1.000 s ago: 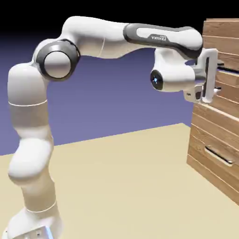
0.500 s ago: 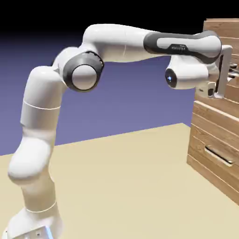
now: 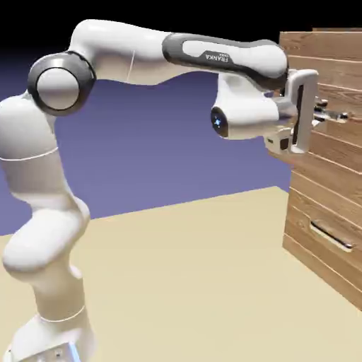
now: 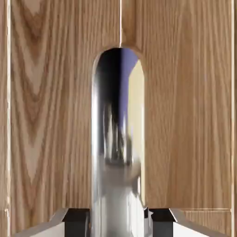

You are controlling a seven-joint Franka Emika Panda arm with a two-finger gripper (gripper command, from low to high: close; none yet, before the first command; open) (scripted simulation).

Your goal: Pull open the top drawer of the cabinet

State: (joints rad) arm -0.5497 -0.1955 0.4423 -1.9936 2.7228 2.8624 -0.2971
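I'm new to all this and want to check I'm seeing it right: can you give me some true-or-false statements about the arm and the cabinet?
1. The end effector is closed on the upper bar handle. True.
2. The top drawer is fully shut. False: its front stands out from the cabinet.
3. The lower handle has nothing gripping it. True.
4. The robot arm is black all over. False: it is mostly white, with dark grey parts.
5. The lower drawer front is pulled out as far as the top one. False: only the top one juts out.
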